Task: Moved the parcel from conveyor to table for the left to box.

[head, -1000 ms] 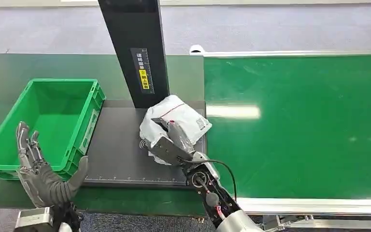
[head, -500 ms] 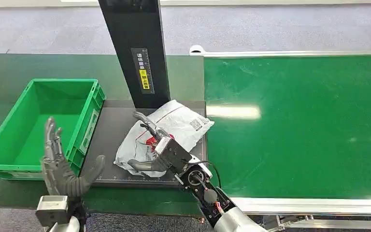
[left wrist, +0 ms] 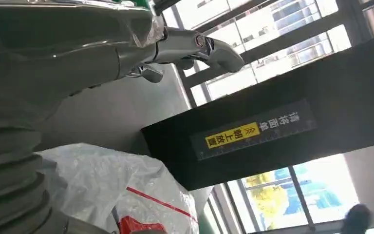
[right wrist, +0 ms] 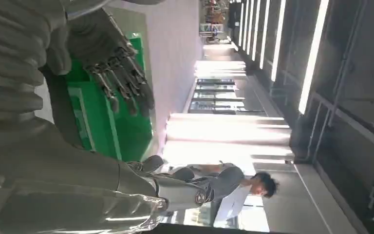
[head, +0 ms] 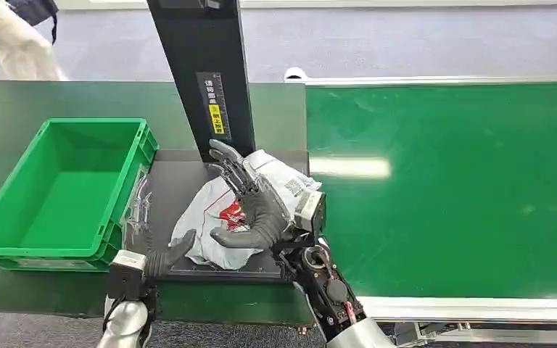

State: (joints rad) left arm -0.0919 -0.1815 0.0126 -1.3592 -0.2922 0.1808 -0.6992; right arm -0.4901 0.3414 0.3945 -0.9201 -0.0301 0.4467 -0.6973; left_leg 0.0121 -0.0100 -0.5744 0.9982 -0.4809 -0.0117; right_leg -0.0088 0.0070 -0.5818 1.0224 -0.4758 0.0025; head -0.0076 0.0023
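Parcel (head: 217, 217): white plastic mailer with red print, crumpled, lying on dark platform (head: 181, 188) between green crate (head: 65, 188) and green conveyor belt (head: 442, 188), at foot of black post (head: 203, 72). Not on belt; one corner with printed label reaching toward platform's belt-side edge. Right hand (head: 250, 206) directly over parcel, palm turned up, fingers spread and stretched toward post, thumb angled out across mailer; whether pressing on plastic or just above it, cannot tell, but nothing gripped. Left hand (head: 149, 232) at platform's near-left corner, just beside parcel's near edge, thumb pointing at mailer, fingers blurred and raised along crate's wall; apart, holding nothing. Same white mailer with red stripe (left wrist: 126, 190) close under left hand (left wrist: 78, 44) in left wrist view, black post with yellow label (left wrist: 272, 131) rising just behind. Crate touching platform's left edge, open side up, inside bare. Post close behind parcel, little room on that side. Wide stretch of belt open to right of parcel; strip of dark platform free between parcel and crate. Near platform edge just under parcel's front fold. Person in light clothing (head: 14, 32) at far left corner beyond table; another person (right wrist: 224, 187) standing far off in right wrist view.
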